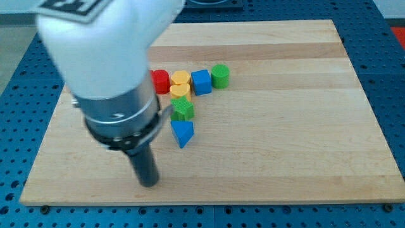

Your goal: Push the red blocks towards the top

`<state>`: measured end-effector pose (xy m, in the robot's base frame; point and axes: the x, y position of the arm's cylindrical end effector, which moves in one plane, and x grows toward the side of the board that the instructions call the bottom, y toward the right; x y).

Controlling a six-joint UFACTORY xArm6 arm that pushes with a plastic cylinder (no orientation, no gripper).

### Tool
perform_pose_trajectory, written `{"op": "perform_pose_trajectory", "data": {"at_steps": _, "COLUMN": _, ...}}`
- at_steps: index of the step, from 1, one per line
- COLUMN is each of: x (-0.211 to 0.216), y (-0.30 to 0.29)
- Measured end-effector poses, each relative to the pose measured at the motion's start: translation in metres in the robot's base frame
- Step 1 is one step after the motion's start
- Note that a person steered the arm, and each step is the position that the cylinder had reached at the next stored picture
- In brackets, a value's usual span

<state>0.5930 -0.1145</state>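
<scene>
A red cylinder block (160,81) sits left of centre on the wooden board (285,126), partly hidden by my arm's white and black body (114,69). It touches a yellow block (181,78), with a second yellow block (180,90) just below that. My tip (149,183) rests near the board's bottom edge, well below and a little left of the red cylinder, touching no block. Any second red block is hidden or out of view.
A blue cube (201,82) and a green cylinder (220,75) lie right of the yellow blocks. A green block (183,109) and a blue triangular block (182,132) lie below them. Blue perforated table (392,76) surrounds the board.
</scene>
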Motion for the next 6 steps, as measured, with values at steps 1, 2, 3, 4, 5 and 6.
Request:
{"op": "perform_pose_trajectory", "data": {"at_steps": 1, "x": -0.085, "y": -0.016}}
{"op": "perform_pose_trajectory", "data": {"at_steps": 2, "x": -0.212, "y": -0.017}}
{"op": "perform_pose_trajectory", "data": {"at_steps": 3, "x": -0.216, "y": -0.034}}
{"op": "perform_pose_trajectory", "data": {"at_steps": 4, "x": -0.216, "y": -0.041}}
{"op": "perform_pose_trajectory", "data": {"at_steps": 5, "x": -0.195, "y": -0.043}}
{"op": "perform_pose_trajectory", "data": {"at_steps": 6, "x": -0.196, "y": 0.000}}
